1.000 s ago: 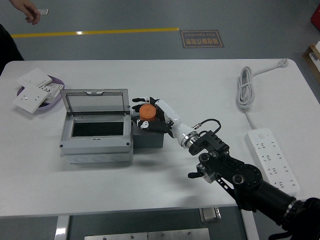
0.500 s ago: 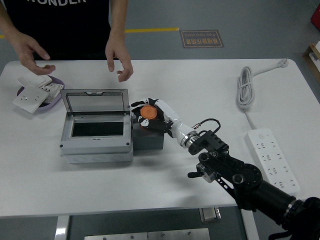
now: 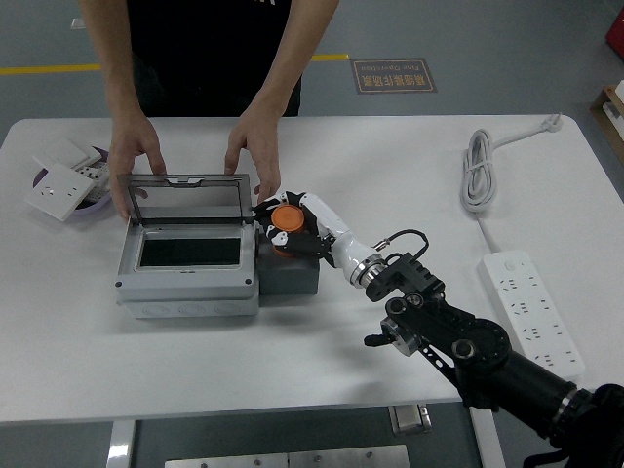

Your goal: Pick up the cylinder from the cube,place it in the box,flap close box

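1. A white table [image 3: 390,166] is seen from above, with a person standing at its far side.
2. The right arm [image 3: 468,351] is stretched in from the lower right corner, angled up and to the left across the table.
3. The right hand [image 3: 292,226] is held over a dark cube [image 3: 290,271], its palm turned to the left and its fingers [image 3: 265,209] curled around an orange cylinder [image 3: 286,218].
4. The cylinder is clamped in that hand, just above the cube's top and right beside the box's right wall.
5. A grey box [image 3: 187,273] is placed to the left of the cube, touching it, with its clear lid [image 3: 185,201] raised and its dark inside exposed.
6. The person's two hands are set at the back of the box: one hand [image 3: 132,156] at the lid's left corner, the other hand [image 3: 255,146] at its right corner, close to the robot's fingers.
7. A purple dish [image 3: 97,195] holding white wall switches [image 3: 58,180] is found at the far left.
8. A coiled white cable [image 3: 478,175] and a white power strip [image 3: 531,312] are laid on the right side.
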